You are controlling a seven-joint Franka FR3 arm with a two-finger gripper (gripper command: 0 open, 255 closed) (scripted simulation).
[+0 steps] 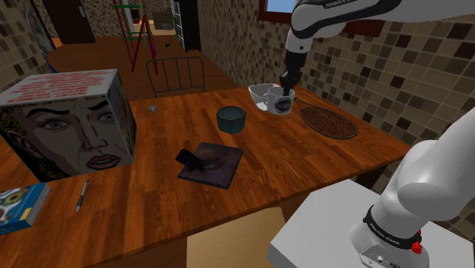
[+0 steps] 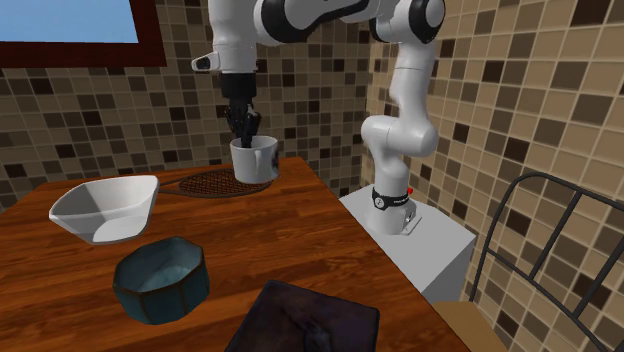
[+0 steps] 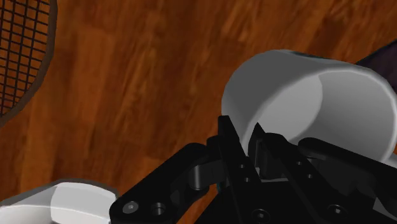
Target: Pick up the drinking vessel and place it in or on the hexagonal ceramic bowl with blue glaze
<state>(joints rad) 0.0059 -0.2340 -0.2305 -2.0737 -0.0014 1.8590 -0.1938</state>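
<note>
The black fingers (image 3: pixel 230 143) are clamped on the near wall of the white cylindrical mug (image 3: pixel 305 95), one finger inside the rim and the other outside it. The mug hangs upright below them, its mouth open toward the hand. Whether its base touches the brown wooden surface (image 1: pixel 152 190) cannot be told.

Just beside the fingers lie a dark round woven mat (image 2: pixel 205 183) and a white angular bowl (image 2: pixel 100 208). That bowl is not the target.

Farther out from the fingers stands the dark blue glazed hexagonal bowl (image 2: pixel 160 280), empty and upright, apart from the white bowl. In the shoulder view it lies to the left of the fingers and nearer the camera; in the second exterior view, to the left and well toward the camera.

The coming move likely turns on this: the mug must be carried sideways from the fingers' present spot, past the white bowl, and lowered upright into the blue bowl's open mouth. Beyond that bowl lies a dark square pad (image 1: pixel 211 163).
</note>
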